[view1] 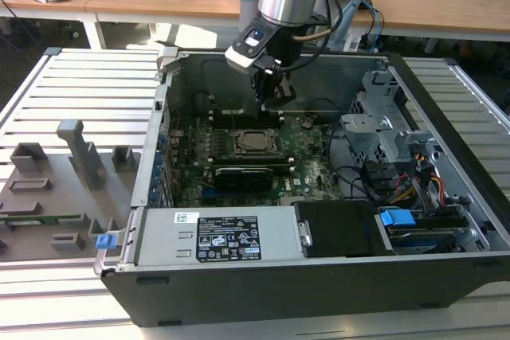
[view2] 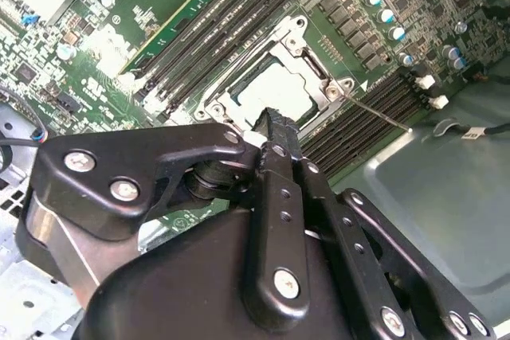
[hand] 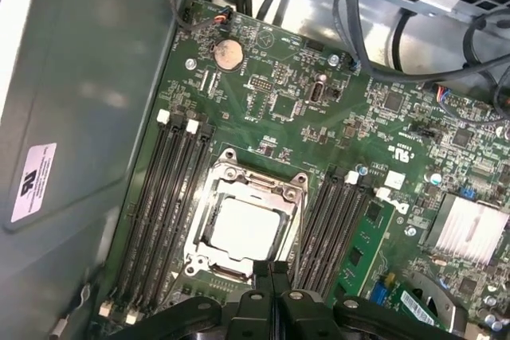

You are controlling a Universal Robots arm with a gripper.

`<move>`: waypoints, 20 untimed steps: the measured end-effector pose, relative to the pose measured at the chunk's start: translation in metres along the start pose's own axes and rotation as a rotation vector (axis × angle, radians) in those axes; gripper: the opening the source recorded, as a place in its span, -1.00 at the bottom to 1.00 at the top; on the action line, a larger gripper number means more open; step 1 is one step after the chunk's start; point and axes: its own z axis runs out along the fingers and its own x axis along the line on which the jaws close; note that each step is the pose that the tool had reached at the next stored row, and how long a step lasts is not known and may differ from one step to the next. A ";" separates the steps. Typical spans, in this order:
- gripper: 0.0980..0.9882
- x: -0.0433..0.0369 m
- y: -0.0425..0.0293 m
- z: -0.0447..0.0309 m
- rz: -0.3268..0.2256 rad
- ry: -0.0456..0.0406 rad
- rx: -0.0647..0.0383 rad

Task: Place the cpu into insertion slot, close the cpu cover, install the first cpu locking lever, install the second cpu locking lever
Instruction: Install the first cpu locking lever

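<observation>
Dull silver-grey metal cpu [hand: 243, 232], shinier bare-metal cpu cover [hand: 256, 184], matt black pincer [hand: 272, 270], glossy green circuit board [hand: 239, 77]

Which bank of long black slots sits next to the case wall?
The bank between the cpu cover and the grey wall; the other bank lies toward the finned heatsink.

Tool [hand: 271, 270] closed, empty, pointing downward.

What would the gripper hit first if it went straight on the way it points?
Most likely the rim of the metal cover, at the edge nearest the closed gripper, just beside the chip seated under it. Depth is hard to judge, so the board alongside is possible.
</observation>
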 end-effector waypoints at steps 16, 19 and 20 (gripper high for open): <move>-0.98 0.0000 0.0000 0.0000 -0.191 -0.0197 -0.002; -0.98 0.0000 0.0000 0.0000 -0.241 -0.0249 -0.003; -0.98 0.0000 0.0000 0.0000 -0.257 -0.0264 -0.003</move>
